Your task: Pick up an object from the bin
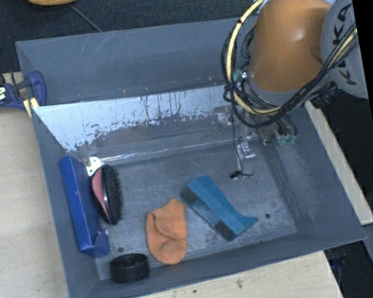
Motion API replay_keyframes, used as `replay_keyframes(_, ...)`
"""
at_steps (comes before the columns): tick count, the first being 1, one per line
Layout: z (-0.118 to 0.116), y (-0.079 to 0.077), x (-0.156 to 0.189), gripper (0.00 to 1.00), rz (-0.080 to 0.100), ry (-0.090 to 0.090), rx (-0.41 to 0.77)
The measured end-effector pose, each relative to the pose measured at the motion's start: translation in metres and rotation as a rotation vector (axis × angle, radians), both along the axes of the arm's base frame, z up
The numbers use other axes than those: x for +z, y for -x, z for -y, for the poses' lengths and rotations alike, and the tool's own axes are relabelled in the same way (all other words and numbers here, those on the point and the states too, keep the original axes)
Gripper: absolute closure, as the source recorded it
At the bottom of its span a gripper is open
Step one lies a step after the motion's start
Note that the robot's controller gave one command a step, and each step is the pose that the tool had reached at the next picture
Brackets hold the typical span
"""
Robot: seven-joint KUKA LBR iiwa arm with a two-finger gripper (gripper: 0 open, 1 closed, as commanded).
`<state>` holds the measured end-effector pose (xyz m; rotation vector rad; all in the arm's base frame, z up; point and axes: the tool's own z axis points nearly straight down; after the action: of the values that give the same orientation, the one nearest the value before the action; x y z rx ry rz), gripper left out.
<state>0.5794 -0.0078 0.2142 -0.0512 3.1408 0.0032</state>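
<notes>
Five loose things on the floor of the grey metal bin [156, 57], all in the lower half of the frame.

Camera view, left to right:
- long blue bar [76, 203], lying along the bin's left wall, running top to bottom of the frame.
- hairbrush [107, 194] just right of the bar and parallel to it. Dark bristle side faces right, pink-red edge on its left, white bit at its upper end. Looks to be touching the bar or very close to it; cannot tell which.
- black round cap [129, 267] in the lower left corner of the floor, below the brush and apart from it.
- orange cloth [168, 233], crumpled and sock-like, just right of the cap, near the bin's lower wall.
- blue flat tool [217, 207], scraper-like, lying on a diagonal from upper left to lower right with a dark strip at its lower end. Its upper left end sits just beside the top of the orange cloth.

Arm comes in from the upper right of the frame: rounded orange cover [288, 37] with yellow and black cables [239, 92] looped down its left side.

The gripper [244, 167] hangs below that, over bare bin floor right of centre. Nearest thing is the blue flat tool, just below and left of it, not touching. The other four things lie well apart to the left.

Gripper state: cannot tell whether it is spread or pressed together, since the tip is small and dark against the floor.
</notes>
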Motion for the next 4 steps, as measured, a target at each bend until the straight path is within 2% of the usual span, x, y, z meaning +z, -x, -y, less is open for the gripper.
replay_keyframes(1, -0.013, -0.013, -0.017, 0.00, 0.003, 0.002, 0.015)
replay_keyframes(2, -0.053, 0.013, -0.069, 0.00, 0.006, 0.002, 0.013)
replay_keyframes(3, -0.066, 0.023, -0.104, 0.00, 0.001, 0.001, -0.004)
replay_keyframes(4, -0.050, 0.031, -0.136, 0.00, 0.001, 0.002, 0.038)
